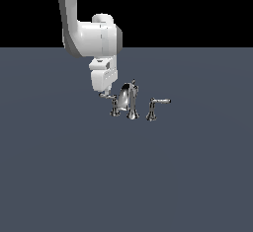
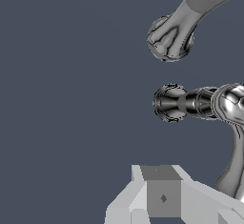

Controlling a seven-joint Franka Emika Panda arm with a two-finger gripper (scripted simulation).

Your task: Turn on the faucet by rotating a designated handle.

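Exterior view: off the arm, raised, looking level-down across the grey floor (image 1: 126,176); distant, the faucet (image 1: 129,100) small just beside and below the gripper (image 1: 105,94). Wrist view: looks straight down past one finger (image 2: 163,198), close, chrome bases along the right of the frame. Shared: faucet (image 2: 170,38), handle (image 2: 190,103), floor.

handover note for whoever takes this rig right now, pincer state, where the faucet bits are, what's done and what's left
Pincer: low at the tip of the slanted chrome lever handle on the exterior view's left; open or shut cannot be told, nor contact.
Small chrome three-piece faucet: domed spout in the middle, level white-tipped lever on the exterior view's right, on the dark grey floor.
Done: approach to the handle.
Left: rotating that lever; no rotation can be confirmed.
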